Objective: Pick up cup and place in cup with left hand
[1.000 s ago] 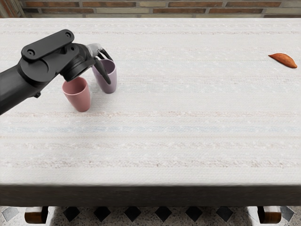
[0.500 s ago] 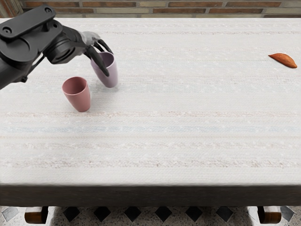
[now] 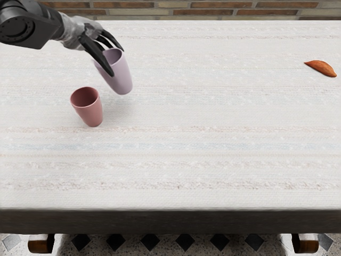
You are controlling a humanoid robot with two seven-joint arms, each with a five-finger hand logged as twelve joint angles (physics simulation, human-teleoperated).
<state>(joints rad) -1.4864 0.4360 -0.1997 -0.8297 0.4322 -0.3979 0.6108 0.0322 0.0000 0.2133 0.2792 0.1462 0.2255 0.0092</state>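
Observation:
My left hand reaches in from the upper left, its dark fingers closed around the rim area of the lilac cup. That cup hangs tilted above the table, its base toward the lower right and a faint shadow below it. Nearer the table's front and a little to the left, the pink cup stands upright on the cloth, apart from the lilac one, its mouth facing up. The far side of the lilac cup is partly hidden by the fingers.
A brown-orange sweet potato-like object lies near the right edge of the table. Behind the table's back edge is a brick wall.
The lilac cup has risen off the table and tilted, held by my left hand, which moved up and slightly left. The pink cup has stayed put.

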